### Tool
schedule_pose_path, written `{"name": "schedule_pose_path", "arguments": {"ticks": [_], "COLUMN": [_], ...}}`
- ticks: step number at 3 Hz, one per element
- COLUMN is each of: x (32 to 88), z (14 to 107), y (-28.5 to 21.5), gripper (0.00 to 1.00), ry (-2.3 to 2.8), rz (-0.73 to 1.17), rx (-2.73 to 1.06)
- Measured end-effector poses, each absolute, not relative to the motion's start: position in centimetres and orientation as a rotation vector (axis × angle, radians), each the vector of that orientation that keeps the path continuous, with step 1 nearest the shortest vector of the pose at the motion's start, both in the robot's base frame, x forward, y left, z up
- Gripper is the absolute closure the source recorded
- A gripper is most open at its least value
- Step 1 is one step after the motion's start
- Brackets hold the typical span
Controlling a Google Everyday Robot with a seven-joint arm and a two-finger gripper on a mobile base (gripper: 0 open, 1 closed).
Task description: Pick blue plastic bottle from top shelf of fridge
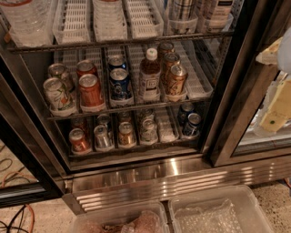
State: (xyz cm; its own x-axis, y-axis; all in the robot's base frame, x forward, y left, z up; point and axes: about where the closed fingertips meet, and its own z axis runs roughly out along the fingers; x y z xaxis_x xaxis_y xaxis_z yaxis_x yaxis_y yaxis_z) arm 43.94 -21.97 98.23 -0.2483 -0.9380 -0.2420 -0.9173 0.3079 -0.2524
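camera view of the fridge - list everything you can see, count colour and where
fridge: one, dark frame, steel base grille, fills the view
top shelf: one, dark wire rack, white dividers, top
container: one, pale pinkish-beige, top shelf right, cut off by frame edge
striped can: one, silver, top shelf, left of that container
water bottles: count unclear, clear, top shelf left
brown-drink bottle: one, white cap, middle rack
middle-rack cans: about nine, red, blue, gold, white
bottom-rack cans: about ten, mixed, lowest rack
bins: two, clear, floor below
cables: black and orange, floor bottom left
gripper: the cream shape at the right edge
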Motion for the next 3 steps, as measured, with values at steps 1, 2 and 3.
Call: {"name": "schedule_pose_path", "arguments": {"ticks": [1,2,3], "x": [44.0,44.4,45.8], "z": [100.0,101.5,104.1], "y": [-22.7,-23.0,-22.7], "gripper": [0.0,0.0,0.0], "ry": [2.224,2.196,2.14], "rz": [-0.029,0.056,0.08], "rx": [-1.481,-1.261,-1.118]}}
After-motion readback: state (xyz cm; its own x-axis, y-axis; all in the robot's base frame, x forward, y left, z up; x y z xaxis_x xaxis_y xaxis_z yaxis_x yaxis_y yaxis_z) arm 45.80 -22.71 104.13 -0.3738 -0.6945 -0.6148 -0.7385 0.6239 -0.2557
